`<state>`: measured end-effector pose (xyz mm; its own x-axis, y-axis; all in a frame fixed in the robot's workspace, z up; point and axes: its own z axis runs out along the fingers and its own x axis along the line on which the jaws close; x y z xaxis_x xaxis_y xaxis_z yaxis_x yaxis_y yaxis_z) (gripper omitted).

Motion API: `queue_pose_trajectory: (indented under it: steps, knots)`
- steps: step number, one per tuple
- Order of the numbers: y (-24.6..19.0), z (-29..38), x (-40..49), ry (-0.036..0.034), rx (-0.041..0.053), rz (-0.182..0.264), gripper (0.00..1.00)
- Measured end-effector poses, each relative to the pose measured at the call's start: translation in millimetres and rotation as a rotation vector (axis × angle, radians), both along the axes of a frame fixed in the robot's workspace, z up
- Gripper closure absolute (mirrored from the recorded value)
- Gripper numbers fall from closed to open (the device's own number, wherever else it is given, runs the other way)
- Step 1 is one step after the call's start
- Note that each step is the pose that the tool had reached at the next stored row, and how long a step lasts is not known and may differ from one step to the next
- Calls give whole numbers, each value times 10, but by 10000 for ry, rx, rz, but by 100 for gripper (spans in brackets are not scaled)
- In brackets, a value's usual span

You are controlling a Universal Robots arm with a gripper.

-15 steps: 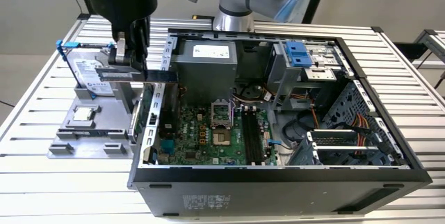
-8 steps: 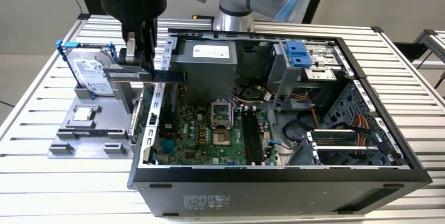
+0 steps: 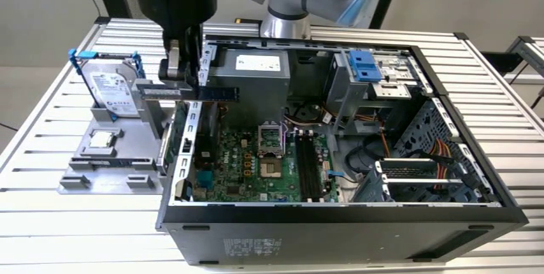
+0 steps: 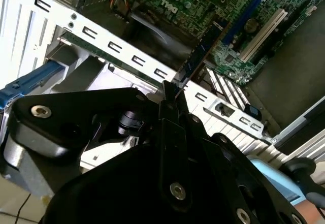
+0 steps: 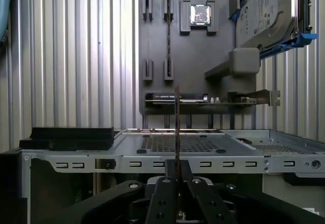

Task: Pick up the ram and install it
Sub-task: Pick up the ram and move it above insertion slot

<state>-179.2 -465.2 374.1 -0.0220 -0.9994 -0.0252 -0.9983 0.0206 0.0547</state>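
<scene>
One thin stick, the ram [image 3: 219, 93], sits pinched in the closed pincer [image 3: 188, 84] just above the case wall [image 3: 188, 137], well apart from the black slots [image 3: 307, 164], so any tilt in that narrow grip could clip the metal edge!

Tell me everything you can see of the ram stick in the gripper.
The ram is a thin, narrow dark navy-blue circuit-board stick with small dark chips on its face. The gripper holds it aloft, its black fingers shut on it, nothing else touching. Its length runs level, the board standing on edge, above the wall of the open black computer case, at the exterior view's left.
</scene>
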Motion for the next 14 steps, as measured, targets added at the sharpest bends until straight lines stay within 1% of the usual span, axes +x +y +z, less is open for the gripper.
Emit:
queue_pose_trajectory:
  steps: [14]
  knots:
    - [0,0,246,0,1,0,100]
